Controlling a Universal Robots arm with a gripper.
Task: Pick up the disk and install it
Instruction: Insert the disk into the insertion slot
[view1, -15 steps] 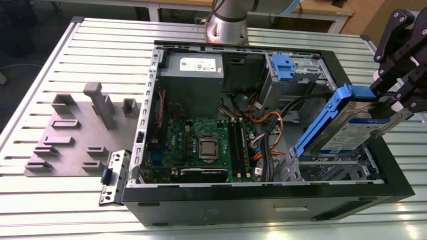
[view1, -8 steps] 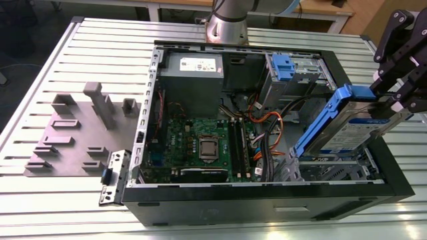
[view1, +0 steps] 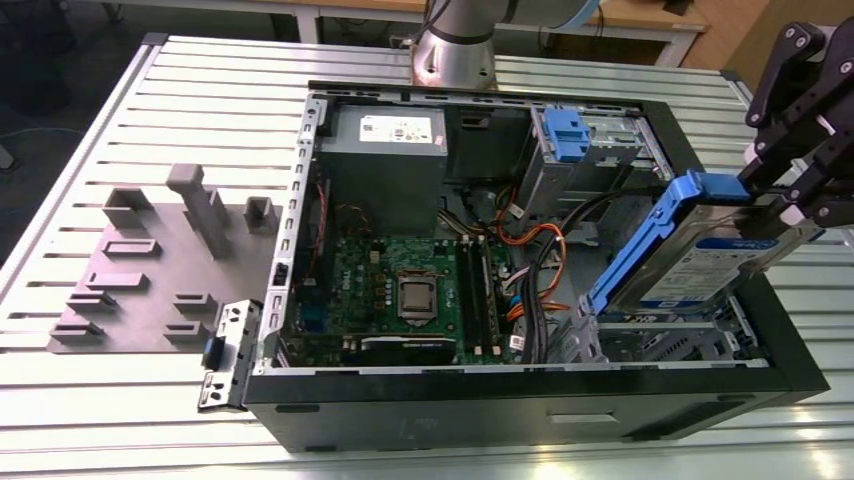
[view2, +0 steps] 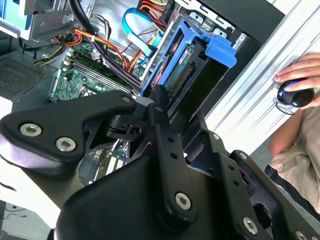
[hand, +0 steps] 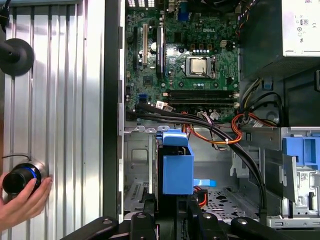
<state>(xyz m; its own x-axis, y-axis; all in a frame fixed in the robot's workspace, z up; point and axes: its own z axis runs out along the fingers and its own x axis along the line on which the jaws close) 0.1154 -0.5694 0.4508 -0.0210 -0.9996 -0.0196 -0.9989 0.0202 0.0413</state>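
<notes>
The disk (view1: 694, 255), a silver-grey drive with a white-and-blue label in a blue carrier, hangs tilted over the front right corner of the open computer case (view1: 534, 395). My gripper (view1: 787, 195) is shut on its upper end, out past the case's right wall. The disk's lower end dips toward the metal drive bay (view1: 667, 340). In the second wrist view the disk (view2: 192, 55) slants away from the gripper (view2: 170, 110), connector side showing. In the first wrist view the blue carrier (hand: 177, 167) sits just beyond the gripper (hand: 175, 212), above the bay floor.
Orange and black cables (view1: 534, 250) run beside the bay. A lone blue bracket (view1: 567, 135) sits in the upper bay, next to the power supply (view1: 387, 135). A grey fixture (view1: 147, 260) stands at the exterior view's left. A person's hand (hand: 20, 202) rests on a knob.
</notes>
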